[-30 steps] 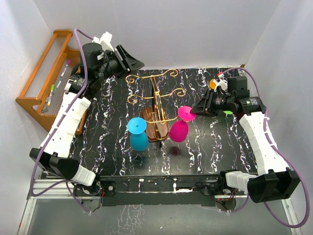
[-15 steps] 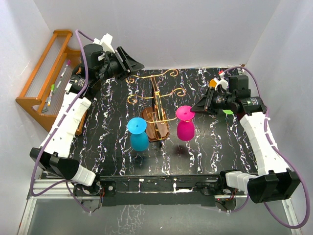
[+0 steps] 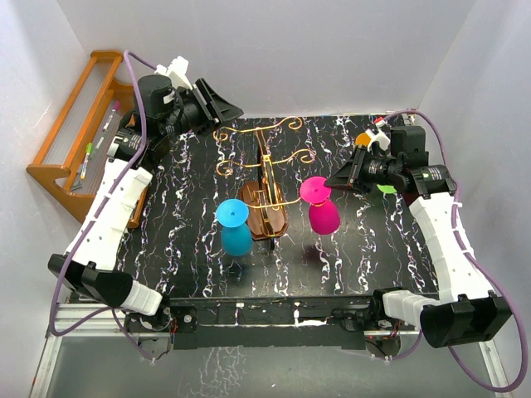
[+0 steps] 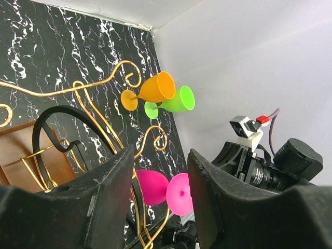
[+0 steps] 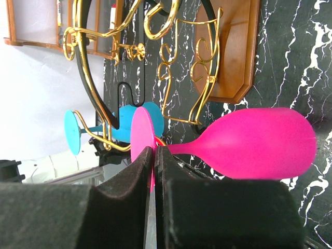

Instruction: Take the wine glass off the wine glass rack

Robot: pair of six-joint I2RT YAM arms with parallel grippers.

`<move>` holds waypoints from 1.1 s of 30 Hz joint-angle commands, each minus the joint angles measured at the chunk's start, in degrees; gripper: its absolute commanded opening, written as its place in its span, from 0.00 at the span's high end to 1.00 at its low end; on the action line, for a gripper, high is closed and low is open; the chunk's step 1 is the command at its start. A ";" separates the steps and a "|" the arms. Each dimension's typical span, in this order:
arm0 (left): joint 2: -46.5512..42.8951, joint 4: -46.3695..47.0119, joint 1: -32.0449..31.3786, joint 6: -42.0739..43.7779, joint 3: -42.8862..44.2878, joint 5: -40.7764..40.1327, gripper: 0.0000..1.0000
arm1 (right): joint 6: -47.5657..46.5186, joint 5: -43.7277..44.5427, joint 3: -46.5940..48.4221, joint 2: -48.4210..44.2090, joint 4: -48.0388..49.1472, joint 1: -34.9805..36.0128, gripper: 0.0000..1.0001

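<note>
pink, blue, orange and green: four wine glasses, one of each colour, along with one wine glass rack (image 3: 267,178), one slatted wooden shelf (image 3: 70,137) off the left edge of the tabletop (image 3: 191,249), and two arms. the pink wine glass (image 3: 320,211) is the one in hand. the right fingers (image 5: 124,192) are pressed together on the rim of its round foot, with the bowl hanging lower. it is just beside the rack's right side and above the tabletop, where its shadow falls. the overhead view shows a gap between this glass and the rack's brown base. the right wrist view shows gold wire curls close by the foot, and i cannot tell there whether wire and glass touch. the blue wine glass (image 3: 236,230) sits at the rack's left side, foot up; only the right wrist view shows its stem passing through a gold wire arm. the left fingers (image 4: 104,202) are partly open, gripping nothing, up over the rear left of the rack. the orange wine glass (image 4: 153,90) and the green wine glass (image 4: 175,101) lie on their sides, side by side, near the right edge of the tabletop. the left wrist view shows them whole, while overhead the right arm covers all but slivers of them. a few pens (image 3: 99,137) lie on the shelf.
</note>
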 commanded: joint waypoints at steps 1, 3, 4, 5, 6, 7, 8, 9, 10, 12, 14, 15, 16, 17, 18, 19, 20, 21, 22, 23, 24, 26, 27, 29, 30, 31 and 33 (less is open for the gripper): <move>-3.29 -0.10 -0.03 0.60 0.17 -0.15 0.56 | 1.27 -0.35 1.61 -2.79 4.24 0.24 0.92; -3.28 -0.10 -0.08 0.52 0.30 0.00 0.56 | 1.97 -1.93 1.20 -3.35 5.43 0.24 0.92; -3.23 -0.10 -0.05 0.43 0.27 0.05 0.56 | 2.41 -2.58 0.78 -3.80 6.22 0.20 0.92; -3.26 -0.09 -0.04 0.38 0.31 0.13 0.56 | 2.99 -2.87 0.36 -4.32 7.35 0.22 0.92; -3.25 -0.03 -0.03 0.30 0.28 0.16 0.56 | 3.31 -3.08 0.05 -4.74 8.09 0.19 0.92; -3.33 -0.02 -0.03 0.29 0.26 0.25 0.56 | 3.50 -3.39 -0.23 -5.02 8.56 0.23 0.92; -3.31 -0.06 -0.08 0.33 0.26 0.27 0.56 | 3.48 -3.90 -0.43 -5.18 8.92 0.24 0.92; -3.39 -0.14 -0.06 0.26 0.26 0.34 0.56 | 3.62 -4.30 -0.67 -5.21 9.06 0.24 0.92; -3.42 -0.20 -0.04 0.25 0.26 0.36 0.57 | 3.87 -4.85 -1.01 -5.34 9.37 0.24 0.92; -3.47 -0.27 -0.08 0.17 0.30 0.55 0.57 | 4.78 -6.42 -2.16 -5.72 10.79 0.24 0.92; -3.59 -0.42 -0.03 0.16 0.39 0.82 0.57 | 5.64 -8.02 -3.30 -6.02 12.57 0.20 0.92; -3.64 -0.45 -0.03 0.12 0.35 0.92 0.57 | 5.98 -8.94 -3.78 -5.98 13.42 0.24 0.92; -3.68 -0.45 -0.08 0.08 0.35 1.16 0.57 | 6.24 -9.73 -4.17 -5.92 13.92 0.24 0.92; -3.78 -0.39 -0.06 0.01 0.35 1.50 0.57 | 6.42 -10.52 -4.52 -5.83 14.34 0.24 0.92; -3.83 -0.25 -0.03 -0.09 0.39 1.89 0.57 | 6.55 -11.75 -4.76 -5.64 14.73 0.24 0.92; -3.88 -0.01 -0.03 -0.18 0.42 2.28 0.57 | 6.67 -12.47 -4.80 -5.46 15.04 0.24 0.92; -3.86 0.06 -0.06 -0.22 0.48 2.54 0.57 | 6.72 -13.23 -4.74 -5.33 15.29 0.24 0.92; -3.94 0.15 -0.04 -0.21 0.56 2.65 0.57 | 6.69 -14.01 -4.65 -5.27 15.57 0.31 0.92; -3.99 0.16 -0.04 -0.19 0.62 2.77 0.57 | 6.70 -14.52 -4.44 -5.24 15.66 0.26 0.92; -4.03 0.08 -0.08 -0.19 0.61 2.80 0.56 | 6.70 -15.21 -4.25 -5.16 15.71 0.30 0.92; -4.08 0.00 -0.04 -0.19 0.56 2.72 0.57 | 6.73 -15.86 -4.08 -5.13 15.67 0.32 0.92; -4.14 0.19 -0.03 -0.23 0.21 2.72 0.57 | 6.19 -17.26 -3.82 -4.95 15.01 0.33 0.92; -4.27 0.35 -0.04 -0.32 -0.03 2.69 0.57 | 5.63 -17.64 -3.65 -4.83 14.30 0.36 0.92; -4.41 0.73 -0.03 -0.57 -0.62 2.73 0.57 | 4.16 -18.34 -3.47 -4.73 12.42 0.58 0.92; -4.44 0.89 -0.03 -0.75 -0.84 2.71 0.57 | 3.43 -18.63 -3.55 -4.63 11.59 0.71 0.92; -4.45 1.11 -0.03 -0.92 -1.07 2.75 0.57 | 2.90 -18.95 -3.63 -4.55 10.76 0.80 0.92; -4.49 1.19 -0.04 -1.11 -1.31 2.90 0.57 | 1.88 -19.69 -3.56 -4.61 9.16 0.93 0.92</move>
